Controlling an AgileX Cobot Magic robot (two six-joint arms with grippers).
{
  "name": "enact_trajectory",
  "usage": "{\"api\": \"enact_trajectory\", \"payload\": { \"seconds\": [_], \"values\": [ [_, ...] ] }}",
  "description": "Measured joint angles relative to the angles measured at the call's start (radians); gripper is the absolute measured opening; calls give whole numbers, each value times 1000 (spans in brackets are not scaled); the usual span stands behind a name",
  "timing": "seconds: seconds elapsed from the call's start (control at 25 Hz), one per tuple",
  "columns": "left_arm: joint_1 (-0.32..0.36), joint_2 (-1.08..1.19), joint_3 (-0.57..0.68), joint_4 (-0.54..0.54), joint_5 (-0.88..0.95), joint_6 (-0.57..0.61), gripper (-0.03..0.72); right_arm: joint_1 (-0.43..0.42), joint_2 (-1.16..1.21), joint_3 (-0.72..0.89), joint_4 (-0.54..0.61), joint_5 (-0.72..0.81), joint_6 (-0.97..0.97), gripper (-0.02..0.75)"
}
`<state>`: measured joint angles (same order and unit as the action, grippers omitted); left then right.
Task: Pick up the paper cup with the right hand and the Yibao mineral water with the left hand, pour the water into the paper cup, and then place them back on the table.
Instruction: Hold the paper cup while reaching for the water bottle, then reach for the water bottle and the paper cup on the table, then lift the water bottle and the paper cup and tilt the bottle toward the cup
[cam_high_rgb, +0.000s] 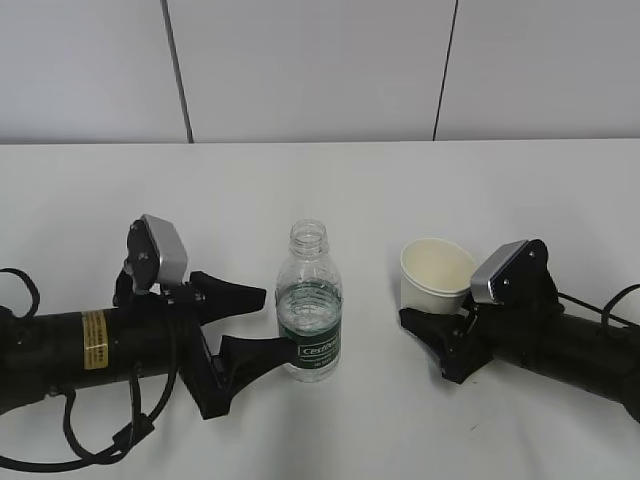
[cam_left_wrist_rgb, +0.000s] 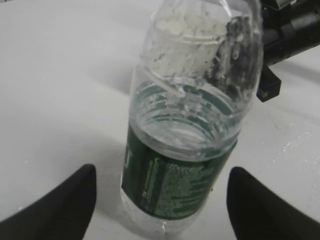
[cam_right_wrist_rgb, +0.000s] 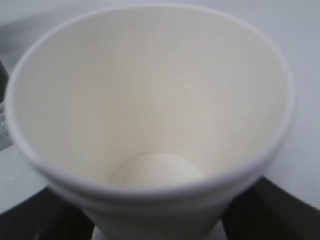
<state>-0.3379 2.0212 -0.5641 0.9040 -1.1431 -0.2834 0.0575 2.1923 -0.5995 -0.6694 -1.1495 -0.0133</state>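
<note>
Black fingers of my left hand (cam_high_rgb: 252, 322) stand spread apart on either side of the Yibao mineral water (cam_high_rgb: 309, 300), which is upright on the table (cam_high_rgb: 330, 180) near the middle. One finger stops just left of the bottle and one touches or nearly touches the label in front. My left wrist camera shows a clear gap on both sides, so I have no grip yet. I would slide in until the label band sits squarely between the pads, then squeeze gently, since thin ribbed plastic with no cap could buckle and spill. The water (cam_left_wrist_rgb: 180, 131) stands at roughly the top of the green label, a bit over half full.

Further right, the paper cup (cam_high_rgb: 437, 275) stands upright, well apart from the bottle. My right hand (cam_high_rgb: 432, 335) brackets its lower wall; the fingers look close against it, but I cannot tell whether they are pressing. I would hold low and lightly to keep the rim round. Its cream inside is dry and empty.
</note>
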Motion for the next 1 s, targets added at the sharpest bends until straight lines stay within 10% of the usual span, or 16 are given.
{"api": "enact_trajectory", "payload": {
  "seconds": [0.4,1.0],
  "values": [
    [-36,61,-102,122,0,-135,572,0,0,0,0,0,0,513],
    [-116,110,-140,3,-1,-151,575,0,0,0,2,0,0,513]
  ]
}}
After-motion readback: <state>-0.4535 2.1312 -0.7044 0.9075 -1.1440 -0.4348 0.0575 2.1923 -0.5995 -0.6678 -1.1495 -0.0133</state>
